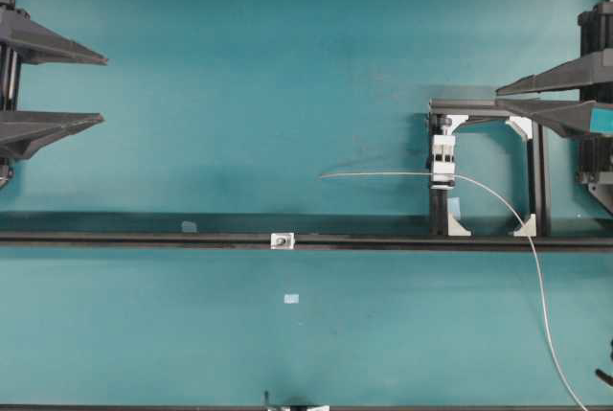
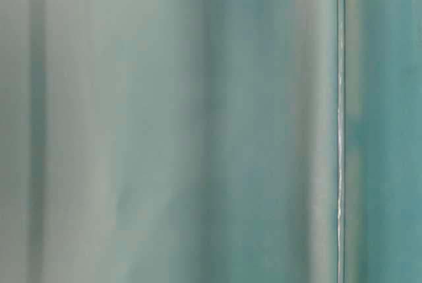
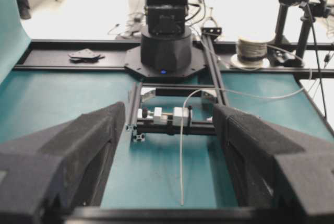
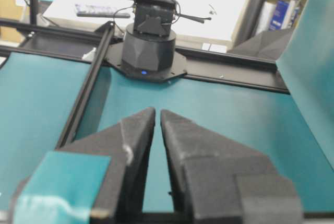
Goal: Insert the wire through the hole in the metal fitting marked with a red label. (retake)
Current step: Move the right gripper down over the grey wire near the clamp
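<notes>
- Progress: nothing done yet by my read. Both arms are at the desk (image 1: 287,66) edges, the left well apart from the task parts, the right with its finger tips over the black frame.
- Wire (image 1: 383,174): thin whitish-grey strand, clamped in the white clamp block (image 1: 442,160) on the black frame (image 1: 536,181) at right. The free end sticks out level toward the left and stops in open air. The tail arcs off down to the lower right edge of the overhead view.
- Metal fitting (image 1: 282,239): tiny silvery square with a dark centre hole, sitting on the long black rail (image 1: 144,238) near mid-desk. Wire tip is up and to the right of it, well apart, not threaded. No red label resolvable at this size.
- Small pale-blue tag (image 1: 291,299) lies flat on the desk below the rail, not involved.
- Left pincer (image 1: 101,88): jaws wide, nothing between them; its wrist view looks straight down the wire to the clamp.
- Right pincer (image 4: 157,113): jaws narrow, only a slim gap at the tips, nothing held.
- Left to do: grab the free end, carry it to the fitting, line it up, feed it through the hole. Basically the whole job.
- Containers: none in view. Only holder is the clamp block, gripping the wire.
- Table-level view is a teal blur, no use.
</notes>
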### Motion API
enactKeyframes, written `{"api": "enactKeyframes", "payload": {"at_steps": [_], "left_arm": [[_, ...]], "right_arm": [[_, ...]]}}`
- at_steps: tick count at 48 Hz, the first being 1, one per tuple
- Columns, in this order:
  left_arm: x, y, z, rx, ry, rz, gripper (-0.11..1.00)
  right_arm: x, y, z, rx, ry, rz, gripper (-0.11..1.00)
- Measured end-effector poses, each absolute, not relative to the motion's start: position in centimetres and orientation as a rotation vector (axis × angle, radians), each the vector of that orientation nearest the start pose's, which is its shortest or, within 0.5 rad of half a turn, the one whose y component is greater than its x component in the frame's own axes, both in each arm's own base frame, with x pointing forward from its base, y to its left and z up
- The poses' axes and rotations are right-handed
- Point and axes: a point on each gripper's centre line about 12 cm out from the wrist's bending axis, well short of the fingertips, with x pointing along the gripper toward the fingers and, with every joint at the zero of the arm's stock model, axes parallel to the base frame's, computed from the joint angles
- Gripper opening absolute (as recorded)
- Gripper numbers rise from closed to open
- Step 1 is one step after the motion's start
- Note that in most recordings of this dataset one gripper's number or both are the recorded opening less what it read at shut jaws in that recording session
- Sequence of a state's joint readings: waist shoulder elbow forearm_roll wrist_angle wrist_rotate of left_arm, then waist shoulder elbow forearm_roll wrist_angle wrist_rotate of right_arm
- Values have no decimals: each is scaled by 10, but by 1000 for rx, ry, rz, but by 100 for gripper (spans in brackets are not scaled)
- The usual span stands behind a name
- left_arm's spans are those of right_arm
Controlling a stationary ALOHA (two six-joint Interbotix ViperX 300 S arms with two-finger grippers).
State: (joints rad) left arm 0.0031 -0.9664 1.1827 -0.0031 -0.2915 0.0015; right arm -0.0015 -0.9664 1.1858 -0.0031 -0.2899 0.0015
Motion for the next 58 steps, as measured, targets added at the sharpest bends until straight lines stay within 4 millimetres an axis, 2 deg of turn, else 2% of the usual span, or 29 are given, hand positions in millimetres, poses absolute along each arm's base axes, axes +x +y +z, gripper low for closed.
{"api": "enactKeyframes", "payload": {"at_steps": [2,5,8,13,19,25,27,30,34,39,47,52,58], "left_arm": [[197,1,288,-3,-72,5,22],[196,1,276,-21,-46,6,9],[195,0,267,-20,-23,4,-1],[194,-2,261,-20,-11,-6,-9],[193,-2,259,-20,-4,-7,-10],[192,-2,256,-20,0,-9,0],[192,-2,255,-25,3,-8,5],[191,-2,252,-29,13,-8,17],[191,-2,249,-29,19,-8,37],[190,-2,245,-32,28,-7,38],[190,-2,244,-32,32,-7,47],[189,-2,241,-32,36,-7,57],[188,-2,236,-33,45,-6,58]], "right_arm": [[197,-1,288,-2,-67,-2,22],[197,0,280,-2,-54,-2,9],[196,0,274,2,-48,-1,2],[195,0,270,23,-61,0,0],[194,0,267,57,-64,0,1],[194,-1,261,86,-46,-2,1],[195,-2,258,92,-36,-6,6],[196,-2,256,98,-25,-8,17],[199,-2,251,100,-4,-11,41],[203,-2,245,102,29,-13,70],[213,-2,231,102,99,-16,71],[219,-3,225,102,133,-18,71],[227,-2,217,102,180,-19,71]]}}
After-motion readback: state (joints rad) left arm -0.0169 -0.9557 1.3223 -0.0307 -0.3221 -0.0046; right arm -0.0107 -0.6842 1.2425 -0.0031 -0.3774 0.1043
